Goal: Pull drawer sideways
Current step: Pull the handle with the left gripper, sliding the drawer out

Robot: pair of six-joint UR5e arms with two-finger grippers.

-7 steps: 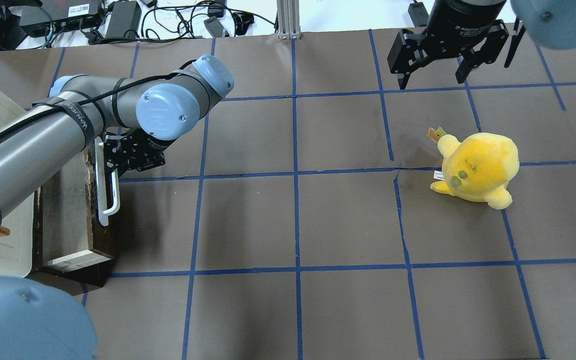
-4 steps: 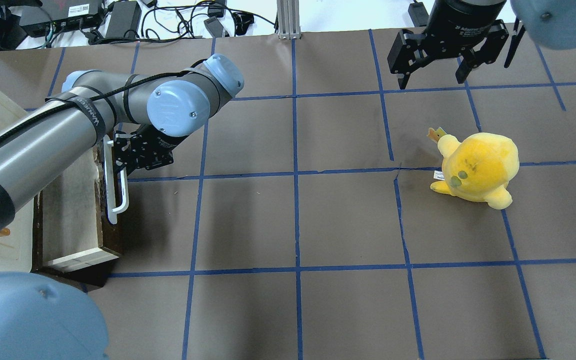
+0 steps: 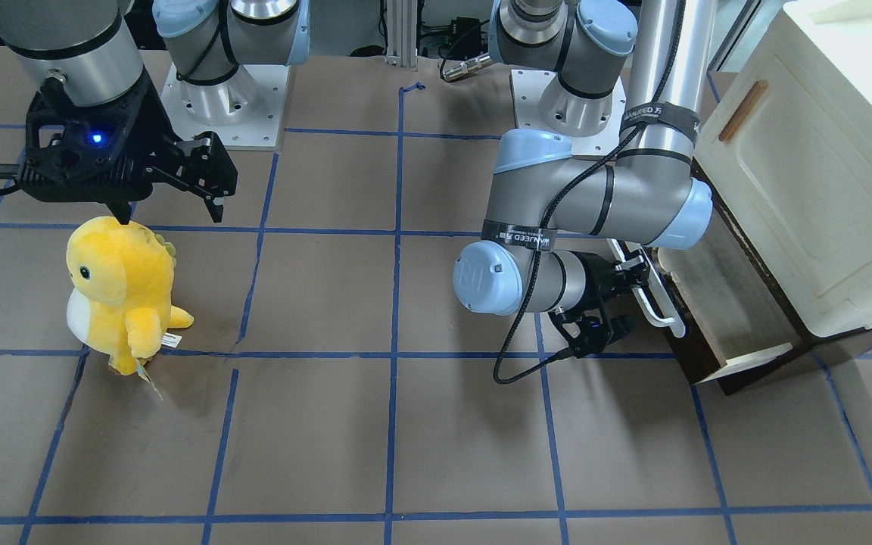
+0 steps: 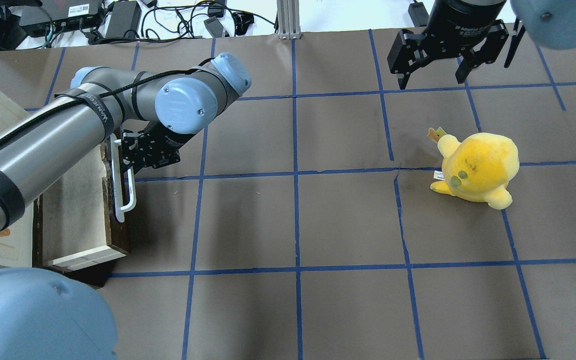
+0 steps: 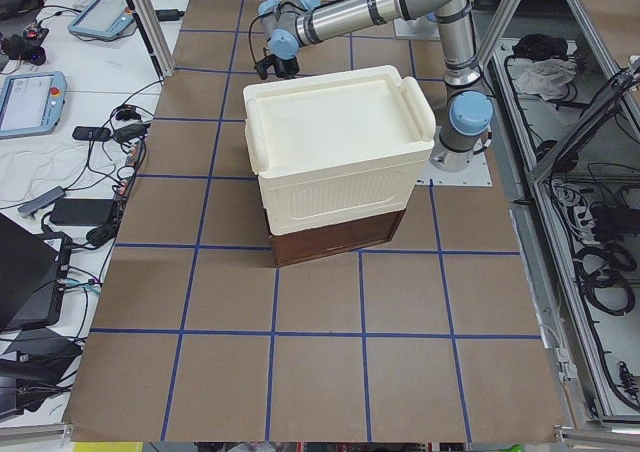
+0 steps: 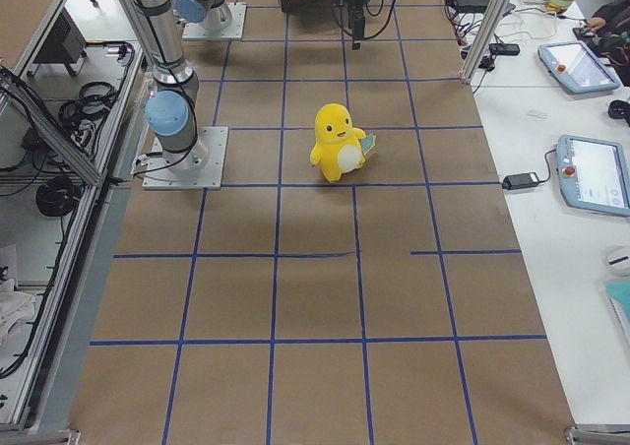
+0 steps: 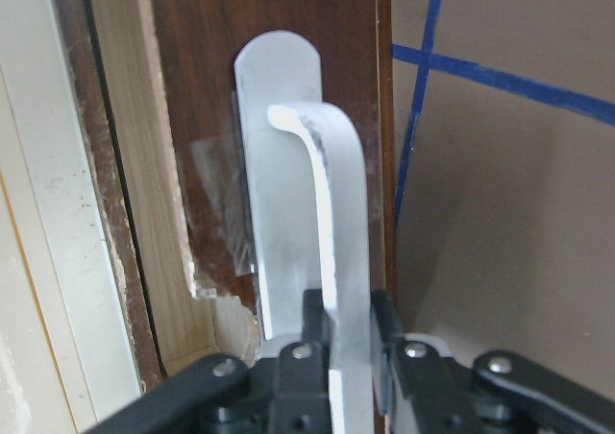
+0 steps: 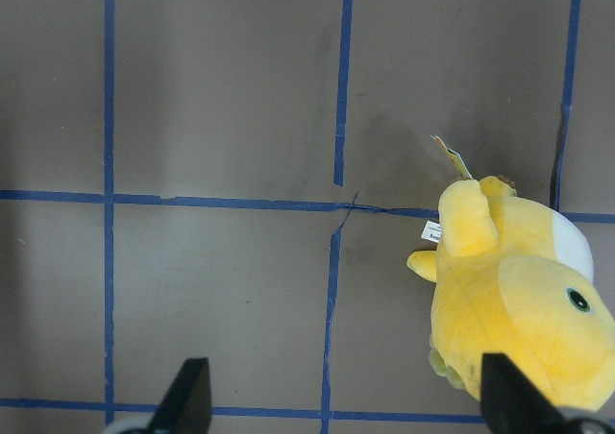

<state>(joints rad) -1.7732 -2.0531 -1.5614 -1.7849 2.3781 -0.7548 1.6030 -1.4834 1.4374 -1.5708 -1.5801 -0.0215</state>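
Observation:
The dark brown drawer [image 4: 75, 210] stands partly pulled out from under the cream-white box at the table's left, its pale wood interior showing; it also shows in the front view [image 3: 716, 318]. Its white bar handle [image 4: 119, 185] runs along the front. My left gripper [image 4: 135, 155] is shut on the handle [image 7: 327, 252] near its far end; the wrist view shows both fingers [image 7: 298, 357] clamped on the bar. My right gripper [image 4: 433, 75] hangs open and empty above the table's far right, beyond the plush.
The cream-white box [image 3: 822, 174] sits on top of the drawer's cabinet. A yellow plush toy [image 4: 475, 167] stands on the right half of the brown gridded table. Cables and power bricks [image 4: 118, 20] lie beyond the far edge.
The left gripper, shut on the handle, has moved to the right and drawn the drawer farther out of the cabinet. The right arm and plush have not moved.

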